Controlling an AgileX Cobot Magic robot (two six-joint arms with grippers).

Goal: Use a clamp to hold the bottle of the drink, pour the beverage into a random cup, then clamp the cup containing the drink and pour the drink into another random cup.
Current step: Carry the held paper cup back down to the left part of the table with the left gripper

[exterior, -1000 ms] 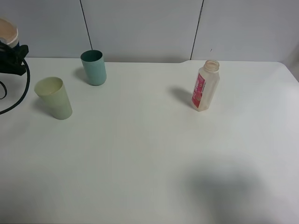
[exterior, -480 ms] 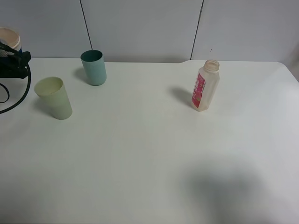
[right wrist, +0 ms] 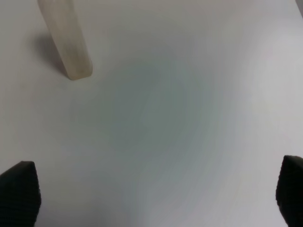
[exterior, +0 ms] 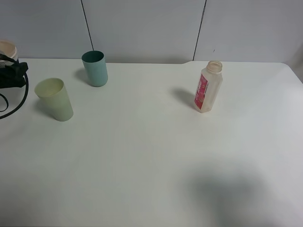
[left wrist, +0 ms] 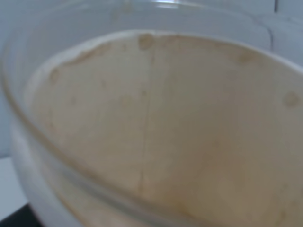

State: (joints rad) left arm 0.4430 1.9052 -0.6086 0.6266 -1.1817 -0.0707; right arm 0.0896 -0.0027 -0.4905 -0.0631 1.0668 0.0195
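The high camera looked down at the whole white table [exterior: 151, 156] from the front. The left wrist camera sat very close to a cup [left wrist: 156, 127], filling its picture. The right wrist camera looked down at the same table and the bottle [right wrist: 66, 42].

White table [exterior: 151, 156]. Pale yellow-green tumbler [exterior: 54, 99], teal tumbler [exterior: 95, 68]. Translucent bottle [exterior: 207, 87] w/ pink-red label. Peach-tan milky beverage [left wrist: 180, 137] in clear cup [left wrist: 33, 156]. Black clamp [exterior: 12, 75].
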